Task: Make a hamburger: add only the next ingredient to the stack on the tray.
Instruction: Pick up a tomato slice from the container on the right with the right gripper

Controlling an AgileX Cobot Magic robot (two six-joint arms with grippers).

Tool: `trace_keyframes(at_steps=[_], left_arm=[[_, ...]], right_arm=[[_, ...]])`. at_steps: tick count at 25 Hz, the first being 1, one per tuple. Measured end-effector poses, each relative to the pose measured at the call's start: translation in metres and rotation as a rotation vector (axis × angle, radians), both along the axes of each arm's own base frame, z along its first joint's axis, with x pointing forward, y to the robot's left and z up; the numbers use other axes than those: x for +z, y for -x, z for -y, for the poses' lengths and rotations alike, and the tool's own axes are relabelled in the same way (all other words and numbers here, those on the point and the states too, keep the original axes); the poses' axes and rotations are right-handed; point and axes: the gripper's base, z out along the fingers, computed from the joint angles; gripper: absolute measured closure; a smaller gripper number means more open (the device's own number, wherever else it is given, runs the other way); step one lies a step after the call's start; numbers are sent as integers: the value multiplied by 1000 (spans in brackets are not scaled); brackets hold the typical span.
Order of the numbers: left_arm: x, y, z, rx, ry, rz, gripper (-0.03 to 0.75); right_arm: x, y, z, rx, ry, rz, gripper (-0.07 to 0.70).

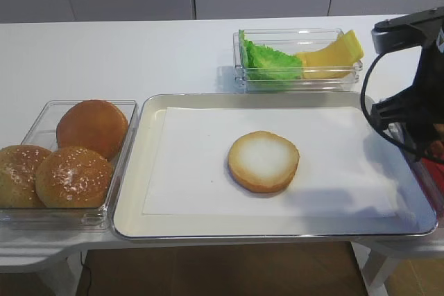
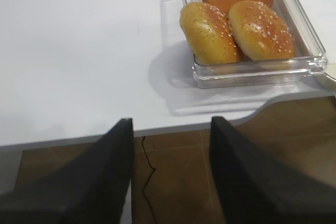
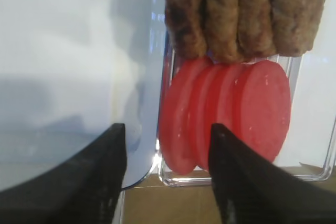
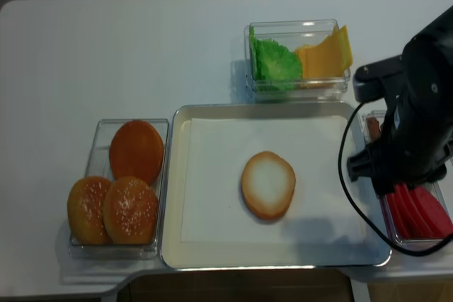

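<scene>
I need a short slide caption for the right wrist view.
Open right gripper above overlapping tomato slices in a clear container, beside brown strips.

1. One silver tray (image 4: 170, 196) sits on the white table, lined with one sheet of white paper (image 4: 212, 175).
2. One flat bun half (image 4: 268, 184) lies on the tray.
3. Three domed buns (image 4: 113, 199) sit in one clear container left of the tray.
4. One container behind the tray holds lettuce (image 4: 272, 61) and yellow cheese slices (image 4: 322, 58); their number cannot be told.
5. At least four red tomato slices (image 3: 226, 116) overlap in one container right of the tray.
6. Four brown strips (image 3: 247, 11) share that container.
</scene>
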Motion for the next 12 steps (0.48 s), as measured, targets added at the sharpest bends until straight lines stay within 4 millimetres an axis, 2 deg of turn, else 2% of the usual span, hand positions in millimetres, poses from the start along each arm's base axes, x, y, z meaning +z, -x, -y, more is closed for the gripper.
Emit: trace_keyframes(at_steps=[12], left_arm=[[0,0,0,0,0,0,367]], right_arm=[[-20,-11,-3,14,40,-53,270]])
